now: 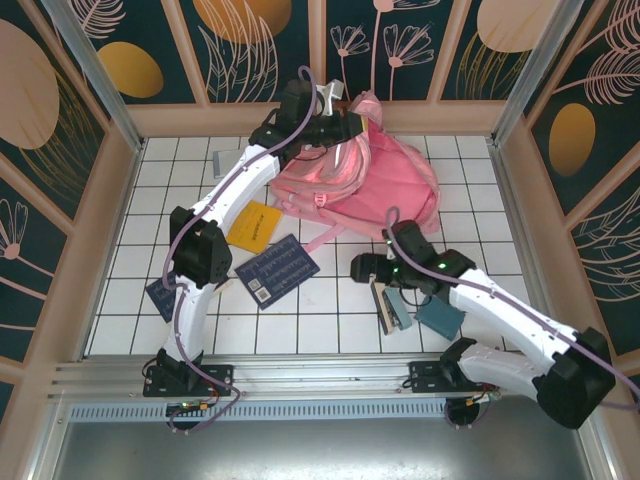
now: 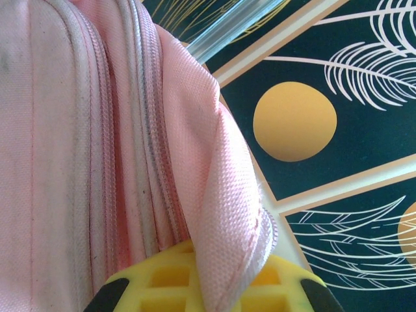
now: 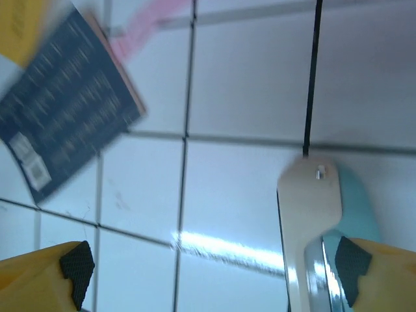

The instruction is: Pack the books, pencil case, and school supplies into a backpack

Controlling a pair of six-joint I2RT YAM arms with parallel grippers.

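Top external view: the pink backpack [image 1: 372, 185] sprawls over the far middle of the white worktop [image 1: 320, 325], easily the biggest thing on it.
Left gripper [image 1: 338, 118]: up at the backpack's far end, pinched shut on a fold of pink cloth. The left wrist view shows that fold running down between the yellow fingers.
Books: the yellow book [image 1: 252, 227] and navy book [image 1: 277, 271] lie flat just beside each other, left of centre. A small book [image 1: 160, 296] sits toward the near left corner, partly under the left arm.
Teal pad [image 1: 441, 316]: toward the near edge, right of centre, just beside the stapler.
Stapler [image 1: 384, 305]: flat near the near edge, right of centre, with its long axis running roughly near-to-far.
Right gripper [image 1: 366, 268]: jaws wide with nothing between them, hanging over the stapler's far end, a touch to its left.
Nearer arm: the right, by a long way; the left is busy with the backpack.
What the move turns on: in the right wrist view the stapler sits close by the finger [image 3: 374, 273] at the right of that view, not centred. Its length runs crosswise to the line between the fingers, so the narrow width faces the jaws. I'd judge the gripper needs to shift toward that side and come down before it closes.
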